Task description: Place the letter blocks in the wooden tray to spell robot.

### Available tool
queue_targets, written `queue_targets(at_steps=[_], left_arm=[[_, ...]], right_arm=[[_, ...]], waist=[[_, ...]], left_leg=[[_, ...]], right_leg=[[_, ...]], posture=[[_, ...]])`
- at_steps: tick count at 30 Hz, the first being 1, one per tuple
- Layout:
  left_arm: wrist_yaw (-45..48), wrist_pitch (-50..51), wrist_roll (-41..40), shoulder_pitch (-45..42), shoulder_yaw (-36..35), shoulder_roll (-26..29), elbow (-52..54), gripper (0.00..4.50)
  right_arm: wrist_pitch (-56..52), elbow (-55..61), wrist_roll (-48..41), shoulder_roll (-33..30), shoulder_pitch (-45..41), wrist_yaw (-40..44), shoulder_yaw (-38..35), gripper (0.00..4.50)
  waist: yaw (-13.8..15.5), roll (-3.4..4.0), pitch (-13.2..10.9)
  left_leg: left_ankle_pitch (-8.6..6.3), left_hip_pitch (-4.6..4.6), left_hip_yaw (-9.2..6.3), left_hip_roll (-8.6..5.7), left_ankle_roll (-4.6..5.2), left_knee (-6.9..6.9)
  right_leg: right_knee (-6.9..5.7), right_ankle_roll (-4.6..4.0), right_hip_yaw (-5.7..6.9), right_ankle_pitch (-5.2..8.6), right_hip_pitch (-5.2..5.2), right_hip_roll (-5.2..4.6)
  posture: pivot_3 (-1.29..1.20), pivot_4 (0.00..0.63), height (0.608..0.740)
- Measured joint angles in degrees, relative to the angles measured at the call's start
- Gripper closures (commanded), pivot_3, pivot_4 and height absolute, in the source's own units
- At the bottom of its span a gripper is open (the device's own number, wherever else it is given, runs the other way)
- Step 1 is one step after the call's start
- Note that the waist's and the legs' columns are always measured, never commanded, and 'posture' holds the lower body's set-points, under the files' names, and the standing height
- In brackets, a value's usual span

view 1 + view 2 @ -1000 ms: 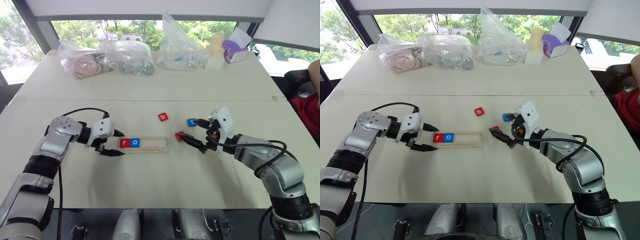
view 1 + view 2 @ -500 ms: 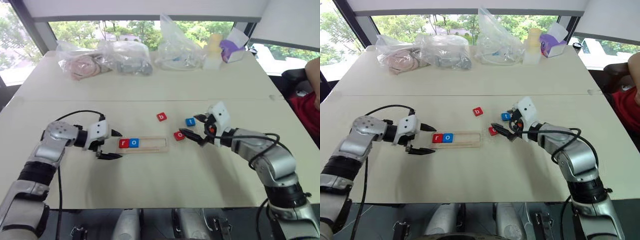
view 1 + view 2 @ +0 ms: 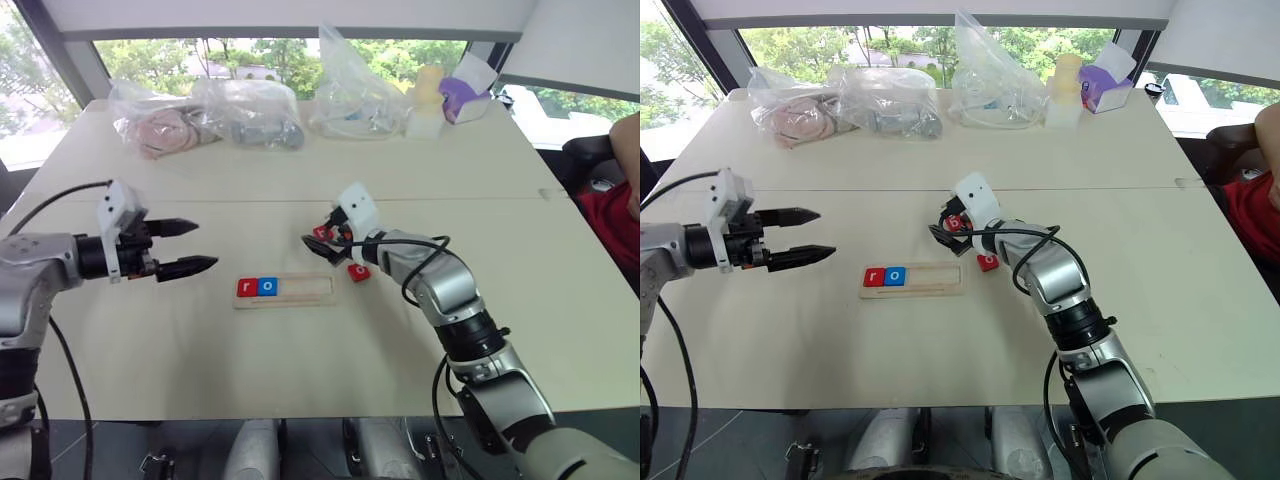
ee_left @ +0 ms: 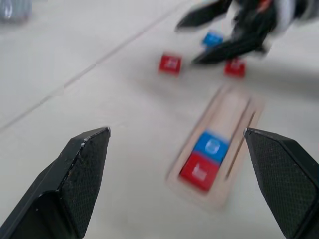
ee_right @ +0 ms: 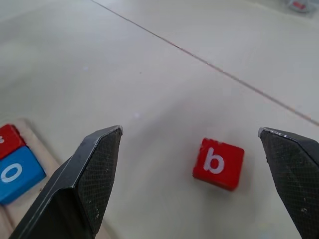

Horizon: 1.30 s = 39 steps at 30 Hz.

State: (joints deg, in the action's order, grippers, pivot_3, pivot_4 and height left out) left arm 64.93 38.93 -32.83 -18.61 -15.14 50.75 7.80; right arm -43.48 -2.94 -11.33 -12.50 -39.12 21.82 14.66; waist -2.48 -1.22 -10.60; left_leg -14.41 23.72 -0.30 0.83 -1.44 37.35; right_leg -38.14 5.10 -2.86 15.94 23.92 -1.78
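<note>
Since a second ago the left gripper (image 3: 190, 247) has been lifting away from the wooden tray (image 3: 285, 289) to hang well off its left end, while the right gripper (image 5: 192, 174) has been swinging across to the red b block (image 5: 218, 163). Both grippers are standing spread wide, holding nothing, the b block lying on the table (image 3: 300, 370) between the right fingers. The red r block (image 3: 247, 287) and blue o block (image 3: 267, 286) are sitting side by side at the tray's left end, and a red block (image 3: 358, 272) is lying just past its right end.
</note>
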Motion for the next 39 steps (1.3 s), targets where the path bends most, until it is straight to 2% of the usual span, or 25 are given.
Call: queue_targets(at_steps=[6,15,16,17,22,28,30,35,39], left_arm=[[-10.5,6.0,-4.7,7.0,-3.4,-4.9,11.6,0.02],[-14.4,5.0,-4.2,10.0,-4.3,-4.8,13.2,0.02],[-14.8,4.4,-3.8,10.1,-3.9,-4.8,13.2,0.0],[-15.0,4.1,-3.6,10.1,-3.6,-4.8,13.2,0.0],[-15.5,2.6,-2.8,10.6,-3.5,-4.9,12.9,0.0],[-15.4,1.5,-2.5,8.9,0.6,-5.2,12.9,0.0],[-15.3,0.7,-1.7,8.2,2.9,-5.3,13.1,0.0],[-13.7,0.1,-1.2,3.8,11.8,-6.9,16.8,0.0],[-11.3,-3.3,1.7,-2.6,19.6,-10.5,15.0,0.0]], right_arm=[[-5.6,-7.6,1.3,3.2,-2.9,-3.0,-1.4,0.0],[-2.9,-17.6,1.9,9.1,-7.4,-4.2,-4.1,0.0],[-2.4,-18.7,1.9,9.8,-7.8,-4.7,-4.8,0.53],[-2.2,-19.4,2.1,10.1,-8.1,-5.0,-5.2,0.84],[-0.8,-20.8,3.5,10.2,-8.3,-6.0,-6.0,3.34],[0.0,-20.2,5.2,9.8,-8.0,-8.0,-6.3,3.36],[-2.1,-15.5,5.5,9.5,-6.7,-11.3,-9.2,3.36],[-16.9,13.5,5.5,5.9,2.2,-16.4,-15.7,3.36],[-32.0,30.1,5.6,7.8,10.3,-19.7,-21.8,3.36]], waist=[[-0.2,-0.01,0.0],[-0.2,-0.02,0.0],[-0.2,-0.03,0.0],[-0.2,-0.03,0.0],[-0.3,-0.03,0.0],[-0.2,-0.03,0.0],[0.1,-0.01,0.0],[1.1,-0.06,0.1],[1.4,-0.03,0.1]], left_leg=[[0.06,-0.06,-0.05,0.14,-0.1,-0.06],[0.08,-0.19,0.02,0.13,-0.13,-0.15],[0.08,-0.21,0.03,0.13,-0.14,-0.15],[0.08,-0.21,0.03,0.13,-0.15,-0.15],[0.08,-0.21,0.03,0.13,-0.15,-0.19],[0.09,-0.21,0.03,0.13,-0.17,-0.19],[0.1,-0.13,-0.01,0.11,-0.17,-0.2],[0.1,0.36,-0.01,0.03,-0.18,-0.17],[0.11,0.32,-0.04,0.09,-0.18,-0.14]], right_leg=[[-0.12,-0.16,-0.04,-0.1,0.11,0.1],[-0.09,-0.2,-0.06,-0.11,0.05,0.14],[-0.09,-0.2,-0.06,-0.11,0.03,0.12],[-0.08,-0.2,-0.06,-0.11,0.02,0.11],[-0.07,-0.21,-0.07,-0.11,0.04,0.1],[-0.07,-0.22,-0.07,-0.12,0.04,0.09],[-0.04,-0.22,-0.06,-0.12,0.08,0.06],[0.05,-0.2,-0.02,-0.13,0.44,-0.01],[-0.04,-0.22,0.01,-0.12,0.46,0.21]], posture=[[0.0,0.15,0.735],[0.0,0.15,0.735],[0.0,0.15,0.735],[0.0,0.15,0.735],[0.0,0.15,0.735],[0.0,0.15,0.735],[0.0,0.15,0.735],[0.0,0.15,0.735],[0.0,0.15,0.735]])
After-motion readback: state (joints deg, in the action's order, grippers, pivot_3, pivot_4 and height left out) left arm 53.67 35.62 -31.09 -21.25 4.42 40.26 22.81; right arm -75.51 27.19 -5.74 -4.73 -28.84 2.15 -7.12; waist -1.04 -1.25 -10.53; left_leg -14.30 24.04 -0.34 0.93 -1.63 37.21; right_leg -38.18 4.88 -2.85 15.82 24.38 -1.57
